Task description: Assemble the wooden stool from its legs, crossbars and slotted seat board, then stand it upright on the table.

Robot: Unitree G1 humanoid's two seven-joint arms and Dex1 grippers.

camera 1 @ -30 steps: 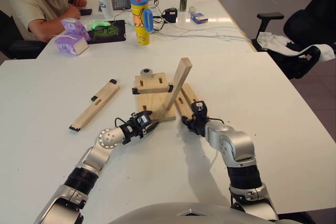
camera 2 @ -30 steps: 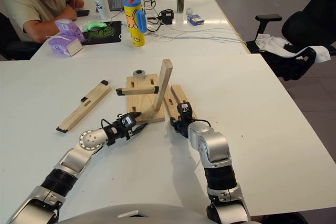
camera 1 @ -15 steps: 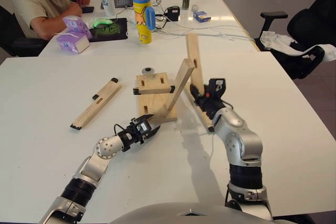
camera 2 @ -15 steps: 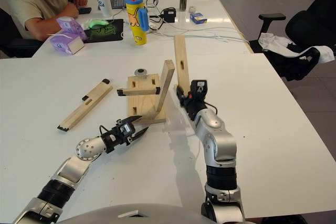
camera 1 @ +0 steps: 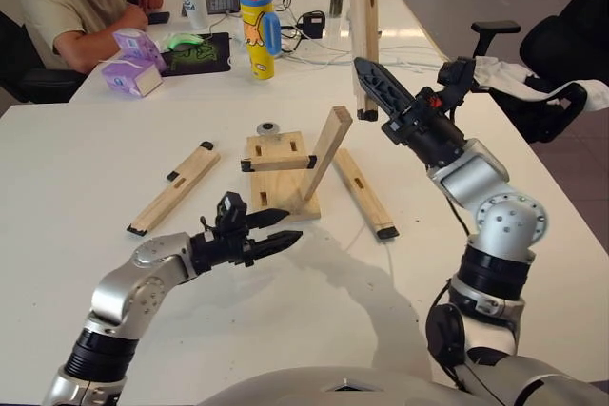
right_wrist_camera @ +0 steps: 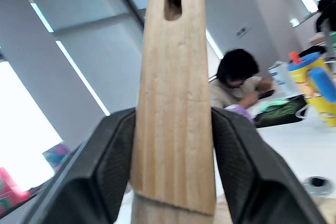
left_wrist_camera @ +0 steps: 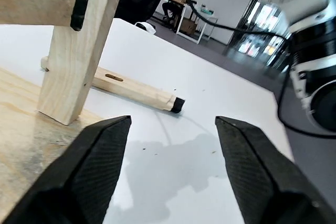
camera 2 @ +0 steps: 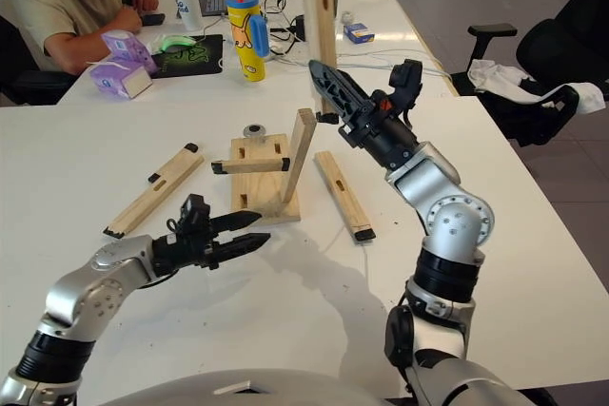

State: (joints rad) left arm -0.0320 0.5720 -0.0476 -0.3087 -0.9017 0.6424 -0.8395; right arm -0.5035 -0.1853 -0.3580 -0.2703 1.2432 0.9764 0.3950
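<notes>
The slotted seat board (camera 1: 271, 181) lies flat mid-table. One leg (camera 1: 326, 147) stands tilted in it, and a crossbar (camera 1: 276, 163) runs from that leg across the board. My right gripper (camera 1: 362, 68) is shut on a second leg (camera 2: 319, 16), held upright high above the board's far right side; that leg (right_wrist_camera: 172, 98) sits between the two fingers. A third leg (camera 1: 364, 192) lies right of the board and a fourth (camera 1: 173, 189) to its left. My left gripper (camera 1: 278, 227) is open just off the board's near edge, facing the standing leg (left_wrist_camera: 79, 45).
A small grey round part (camera 1: 266, 128) sits behind the board. A thin white cable (camera 1: 354, 227) trails by the lying leg. The far table holds a yellow cup (camera 1: 257, 30), a purple box (camera 1: 133, 68) and cables. An office chair (camera 1: 533, 73) stands at the right.
My right gripper has picked one leg off the table beside the board and raised it upright and high. My left gripper has drawn back slightly from the board's near edge.
</notes>
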